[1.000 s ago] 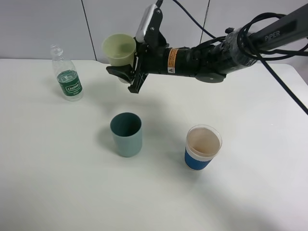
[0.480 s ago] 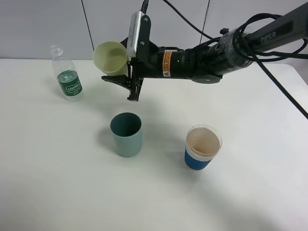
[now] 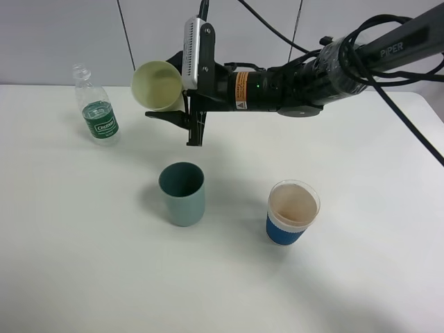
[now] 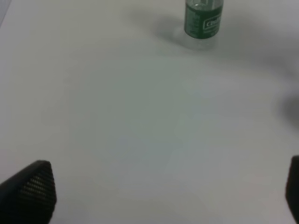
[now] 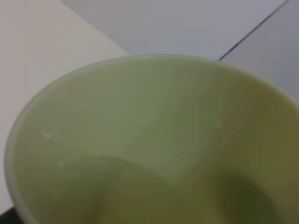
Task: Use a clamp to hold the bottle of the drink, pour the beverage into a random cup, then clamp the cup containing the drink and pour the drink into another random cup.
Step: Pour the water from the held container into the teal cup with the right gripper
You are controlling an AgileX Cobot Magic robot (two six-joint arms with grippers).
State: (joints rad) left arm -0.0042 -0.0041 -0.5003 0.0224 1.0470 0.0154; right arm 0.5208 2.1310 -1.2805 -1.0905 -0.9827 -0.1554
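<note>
The right pincer (image 3: pixel 179 119) is closed tight on the rim of a pale yellow-green tumbler (image 3: pixel 158 85), which is held in the air above the white bench (image 3: pixel 83 263). The tumbler is tipped well over, so that its open mouth is turned towards the high camera. In the right wrist view the pale inside of the tumbler (image 5: pixel 154 140) fills nearly the whole picture, and whether any liquid lies in it cannot be told. A squat teal cup (image 3: pixel 182 193) is stood upright on the bench, lower in the high view than the raised tumbler. A paper cup with a blue sleeve (image 3: pixel 292 211) is stood well apart to its right. A small clear bottle with a green label (image 3: pixel 97 111) is stood upright and uncapped near the far left of the bench; it is seen also in the left wrist view (image 4: pixel 202 18). The left pincer (image 4: pixel 163 191) is spread wide and nothing is held in it.
</note>
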